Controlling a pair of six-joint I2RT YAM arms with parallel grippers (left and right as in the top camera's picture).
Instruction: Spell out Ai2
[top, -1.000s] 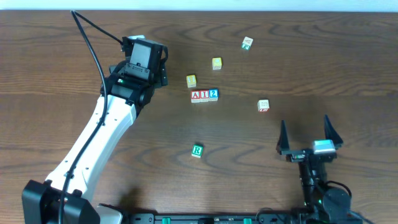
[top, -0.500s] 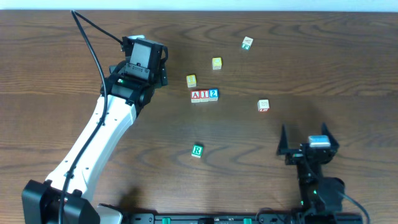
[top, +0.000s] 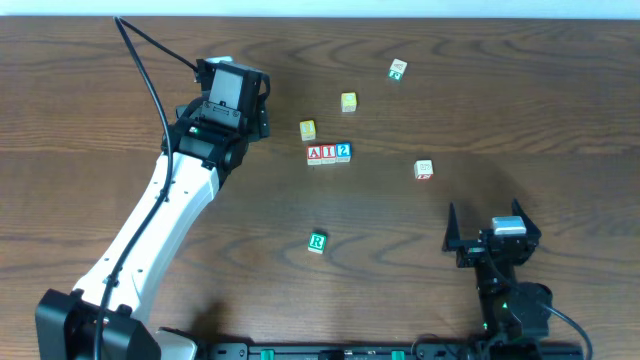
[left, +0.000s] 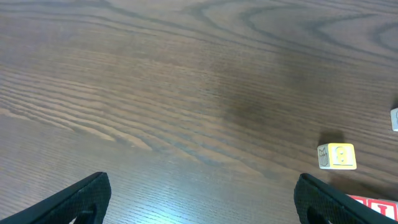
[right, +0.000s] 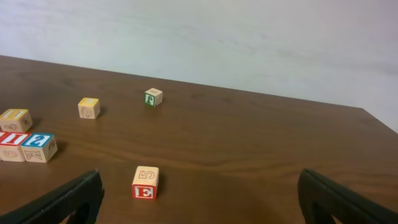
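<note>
A-I-2 row (top: 328, 152) reads done; left jaws and right jaws both wide open, empty, clear of it, so park high, no sweeping near it.

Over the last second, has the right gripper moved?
Yes. The right gripper has pulled back slightly toward its base, away from the E block.

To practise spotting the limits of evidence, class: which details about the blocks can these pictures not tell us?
Left wrist view: the Ai2 row is cut by the bottom edge, letters unreadable.
Right wrist view: that row runs off the left edge past the 2 block, hiding its start.
Overhead: markings on the yellow block nearest the row are too small to read.
</note>
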